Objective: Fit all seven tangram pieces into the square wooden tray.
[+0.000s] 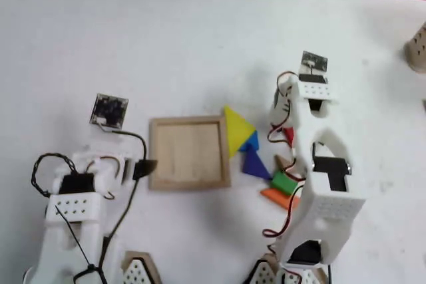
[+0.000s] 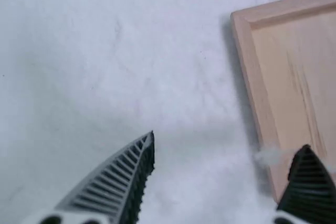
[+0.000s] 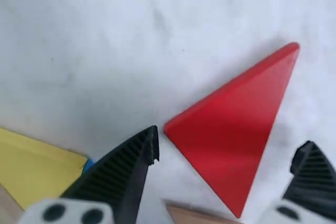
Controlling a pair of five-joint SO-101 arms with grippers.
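Between the right gripper's widely spread fingers lies the flat red triangular tangram piece, to the right of the square wooden tray. Its long edge runs roughly along the fingers. The right arm is nearer. The left gripper, also spread wide, hovers at the tray's left rim.

Matt bare-wood tray, glossy smooth red triangle, matt white table

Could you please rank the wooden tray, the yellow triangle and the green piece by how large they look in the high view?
1. wooden tray, clearly the largest.
2. yellow triangle.
3. green piece, the smallest, though the right arm beside it may hide part of it.
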